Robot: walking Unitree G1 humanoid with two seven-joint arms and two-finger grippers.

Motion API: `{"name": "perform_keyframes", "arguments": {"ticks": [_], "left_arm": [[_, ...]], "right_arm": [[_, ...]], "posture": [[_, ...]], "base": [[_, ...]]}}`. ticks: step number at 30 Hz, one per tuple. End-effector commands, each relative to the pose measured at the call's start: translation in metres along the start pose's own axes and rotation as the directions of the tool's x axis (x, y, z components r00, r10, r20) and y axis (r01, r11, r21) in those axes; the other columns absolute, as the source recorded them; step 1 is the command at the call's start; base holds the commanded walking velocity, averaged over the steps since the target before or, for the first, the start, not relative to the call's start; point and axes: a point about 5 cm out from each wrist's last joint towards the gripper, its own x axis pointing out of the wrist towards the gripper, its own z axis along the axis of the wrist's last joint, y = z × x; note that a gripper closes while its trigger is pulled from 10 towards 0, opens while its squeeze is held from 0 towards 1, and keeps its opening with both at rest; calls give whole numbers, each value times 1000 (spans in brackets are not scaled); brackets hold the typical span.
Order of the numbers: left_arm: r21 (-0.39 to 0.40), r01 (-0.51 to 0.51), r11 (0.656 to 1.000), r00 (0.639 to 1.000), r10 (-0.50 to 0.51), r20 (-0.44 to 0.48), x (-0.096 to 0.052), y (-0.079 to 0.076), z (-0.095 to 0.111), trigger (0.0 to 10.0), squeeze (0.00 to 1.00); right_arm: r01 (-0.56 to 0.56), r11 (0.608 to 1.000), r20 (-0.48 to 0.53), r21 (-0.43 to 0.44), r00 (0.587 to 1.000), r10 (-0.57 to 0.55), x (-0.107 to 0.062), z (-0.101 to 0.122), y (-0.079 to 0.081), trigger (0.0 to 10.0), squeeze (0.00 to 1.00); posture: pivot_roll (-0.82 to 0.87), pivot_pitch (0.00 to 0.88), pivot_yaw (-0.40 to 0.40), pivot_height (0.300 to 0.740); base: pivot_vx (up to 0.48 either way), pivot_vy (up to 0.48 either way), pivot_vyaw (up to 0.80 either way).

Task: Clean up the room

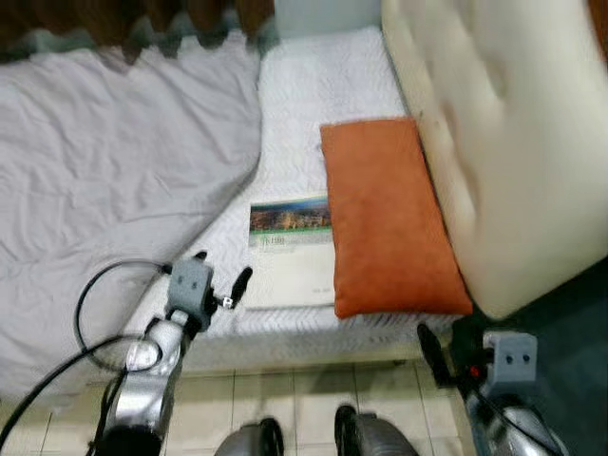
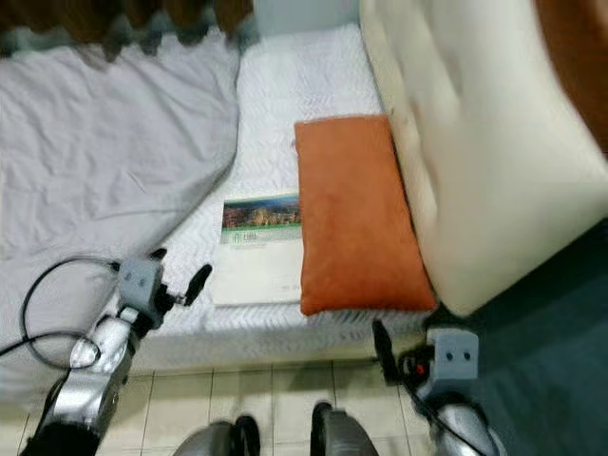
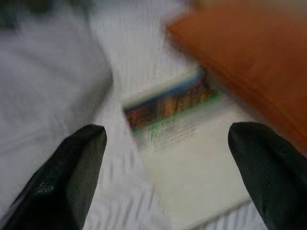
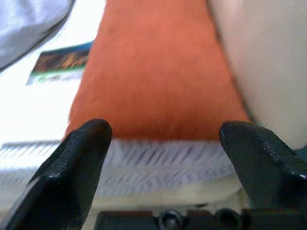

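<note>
A book [image 1: 290, 252] with a landscape picture across its top lies flat on the white mattress [image 1: 323, 85], near the bed's front edge. An orange pillow [image 1: 385, 218] lies beside it, on its right, and touches it. My left gripper [image 1: 223, 266] is open at the bed's edge, just left of the book and pointing at it; in the left wrist view the book [image 3: 192, 158] is blurred between the fingers. My right gripper [image 4: 165, 129] is open, low in front of the bed below the pillow's [image 4: 153, 67] near end.
A crumpled grey blanket [image 1: 114, 171] covers the left of the bed. A cream padded headboard [image 1: 503, 123] stands along the right side. A black cable [image 1: 85, 294] loops from my left arm. Pale floor tiles [image 1: 304, 399] lie in front of the bed, with dark floor [image 1: 570, 323] to the right.
</note>
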Motion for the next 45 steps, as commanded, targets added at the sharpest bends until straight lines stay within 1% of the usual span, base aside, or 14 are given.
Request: {"name": "perform_keyframes", "arguments": {"ticks": [1,3,4,5,6,7,9,11,16,18,22,25,36,45], "left_arm": [[-1,15,1000,1000,-15,28,-2,-10,9,10000,1000],[-27,-14,1000,998,15,56,-9,-20,12,10000,1000],[-56,-35,998,998,38,59,-14,-26,13,10000,376],[-83,-53,995,997,58,53,-17,-29,12,10000,0],[-171,-104,980,994,108,13,-17,-32,4,10000,0],[-171,-104,980,994,108,13,-17,-32,4,10000,0],[-212,-118,970,993,113,-36,-11,-33,-5,10000,0],[-179,-95,979,993,81,-87,-3,-31,-14,10000,0],[-170,-93,981,986,67,-153,-4,-24,-24,10000,0],[-170,-96,981,985,69,-159,-5,-23,-24,10000,0],[-184,-126,975,984,99,-150,-24,-24,-23,10000,0],[-207,-144,968,982,113,-154,-31,-24,-23,10000,0],[-189,-127,974,979,92,-184,-25,-13,-22,10000,0],[-225,-140,964,976,96,-197,-25,-17,-25,10000,0]], "right_arm": [[22,1000,-3,13,1000,-22,1,-4,-2,10000,0],[23,1000,34,8,999,-24,13,1,-1,10000,0],[29,1000,67,6,997,-29,20,5,0,10000,0],[38,999,93,6,995,-38,25,9,1,10000,0],[64,998,121,0,991,-64,30,14,1,10000,0],[64,998,121,0,991,-64,30,14,1,10000,0],[64,998,116,-8,991,-62,36,11,2,10000,0],[50,998,115,-26,992,-47,45,11,4,10000,0],[32,998,126,-52,992,-25,52,14,4,10000,0],[37,998,126,-49,992,-30,52,14,3,10000,0],[53,998,132,-29,990,-49,35,8,-3,10000,0],[41,999,108,-24,993,-39,28,0,-1,10000,0],[-15,999,103,-46,994,19,38,-1,8,10000,0],[-34,998,92,-60,995,39,39,-3,8,10000,0]], "posture": [[-35,0,35,732],[-26,0,31,732],[-25,0,23,732],[-22,0,19,732],[-18,0,9,732],[-18,0,9,732],[-20,0,-2,732],[-21,0,-4,732],[-38,0,4,732],[-44,0,5,732],[-50,0,11,732],[-43,0,14,732],[-32,0,10,732],[-31,0,-2,732]], "base": [[0,0,0],[0,0,0],[0,0,0],[0,0,0],[0,0,0],[0,0,0],[0,238,0],[0,476,0],[0,475,0],[0,476,0],[0,476,0],[0,476,0],[0,476,0],[0,479,0]]}}
